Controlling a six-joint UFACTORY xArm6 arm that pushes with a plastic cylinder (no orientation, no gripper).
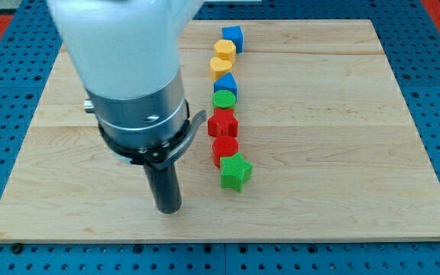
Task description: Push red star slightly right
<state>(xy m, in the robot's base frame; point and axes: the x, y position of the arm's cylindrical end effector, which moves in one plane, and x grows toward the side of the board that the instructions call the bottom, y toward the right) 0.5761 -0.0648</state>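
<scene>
The red star [222,122] lies in a column of blocks just right of the board's middle. My tip [168,208] rests on the board to the lower left of it, well apart from every block. Below the star sits a second, rounder red block [225,147], then a green star [235,172]. Above the star are a green round block [224,99], a blue block [226,83], two yellow blocks [221,66] [224,50] and a blue cube [232,36]. The blocks in the column touch or nearly touch one another.
The wooden board [342,137] lies on a blue perforated table. The arm's white and grey body [132,84] covers the board's upper left part.
</scene>
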